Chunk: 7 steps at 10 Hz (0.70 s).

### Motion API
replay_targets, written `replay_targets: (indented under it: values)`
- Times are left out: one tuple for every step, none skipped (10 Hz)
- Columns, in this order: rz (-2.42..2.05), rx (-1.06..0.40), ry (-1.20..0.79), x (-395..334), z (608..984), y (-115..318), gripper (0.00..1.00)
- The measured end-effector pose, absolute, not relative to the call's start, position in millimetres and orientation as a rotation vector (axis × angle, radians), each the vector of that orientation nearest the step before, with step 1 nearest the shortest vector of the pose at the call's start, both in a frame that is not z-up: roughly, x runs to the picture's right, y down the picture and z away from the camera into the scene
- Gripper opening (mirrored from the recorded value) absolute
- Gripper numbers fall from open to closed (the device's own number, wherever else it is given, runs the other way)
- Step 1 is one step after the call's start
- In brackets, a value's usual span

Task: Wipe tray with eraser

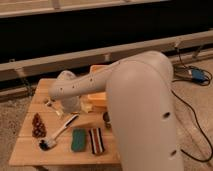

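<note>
White arm (131,95) folds low over the tray (98,99), tool (70,106) (grip cannot be told) down beside it.

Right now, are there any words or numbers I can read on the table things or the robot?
No words, numbers or signs can be read.
Teal-green rectangular eraser pad: plain.
Dark block with red and white stripes: stripes only.
Large orange-yellow plastic tray: no label shows.
White robot arm: no marking; its gripper hangs low over the wooden table, left of the tray.
</note>
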<state>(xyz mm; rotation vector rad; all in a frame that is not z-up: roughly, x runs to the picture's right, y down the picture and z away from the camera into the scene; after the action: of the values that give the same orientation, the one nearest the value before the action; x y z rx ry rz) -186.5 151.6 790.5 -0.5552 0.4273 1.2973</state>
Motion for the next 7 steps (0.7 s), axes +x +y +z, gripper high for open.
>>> replay_targets:
  values:
    - [1.312,-0.568,0.454,-193.4,799.8,166.1,0.80]
    - [1.329,-0.582,0.478,-196.0,805.1,178.3,0.80]
    - [1.355,-0.596,0.504,-196.4,808.8,188.6,0.80]
    - [1.376,-0.606,0.512,-196.0,807.8,195.2,0.80]
    - [1.394,-0.611,0.519,-192.7,804.0,201.2,0.80]
    - [1.405,-0.615,0.521,-189.1,798.1,209.0,0.80]
    - [1.404,-0.622,0.519,-186.5,791.8,217.6,0.80]
